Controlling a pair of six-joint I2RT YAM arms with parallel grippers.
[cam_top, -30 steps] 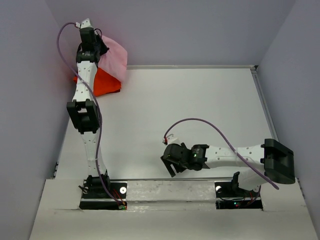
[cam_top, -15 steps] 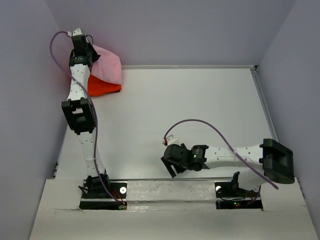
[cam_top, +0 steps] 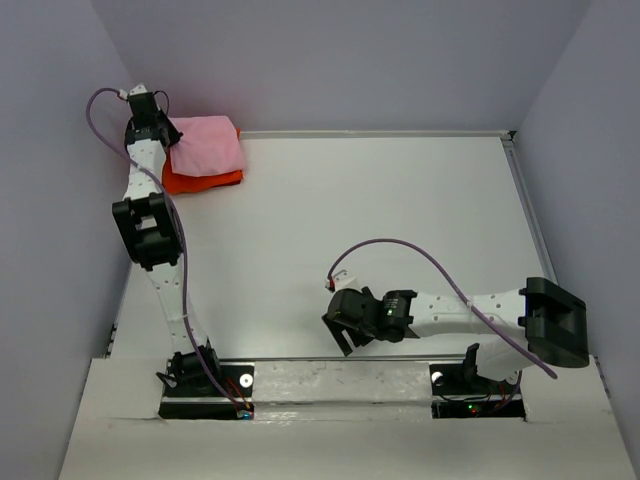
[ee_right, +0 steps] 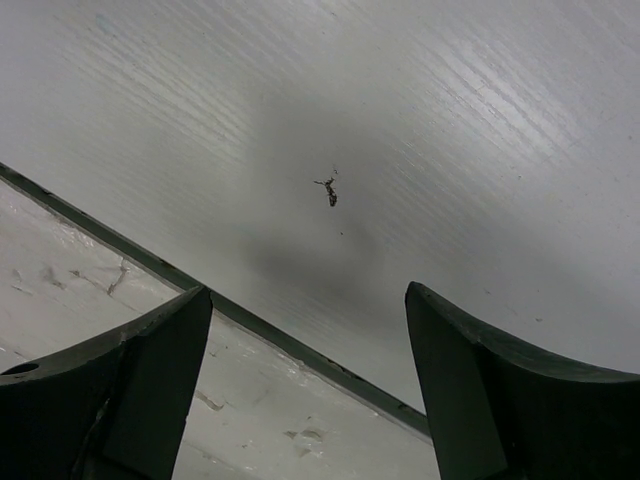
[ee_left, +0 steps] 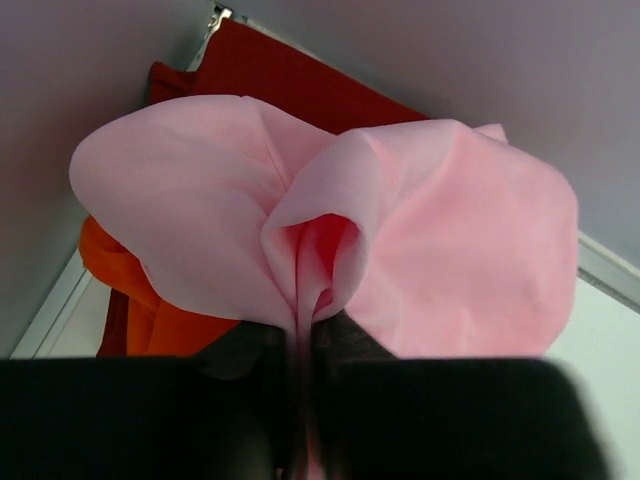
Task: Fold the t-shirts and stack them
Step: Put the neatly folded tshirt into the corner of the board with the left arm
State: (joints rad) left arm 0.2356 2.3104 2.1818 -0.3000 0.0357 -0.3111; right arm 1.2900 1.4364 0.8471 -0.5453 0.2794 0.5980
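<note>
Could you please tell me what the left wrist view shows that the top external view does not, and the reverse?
Only the left wrist view shows the left gripper opening on a bunched fold of the pink t-shirt. Only the top external view shows the right gripper, open above the table near its front edge. Both show the pink t-shirt lying on the orange t-shirt in the far-left corner.

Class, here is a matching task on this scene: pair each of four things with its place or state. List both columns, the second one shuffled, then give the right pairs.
1. pink shirt
2. orange shirt
3. left gripper
4. right gripper

a. open over the bare table
b. opening on a shirt's edge
c. middle of the pile
d. top of the pile

Pairs: 1-d, 2-c, 3-b, 4-a
</note>
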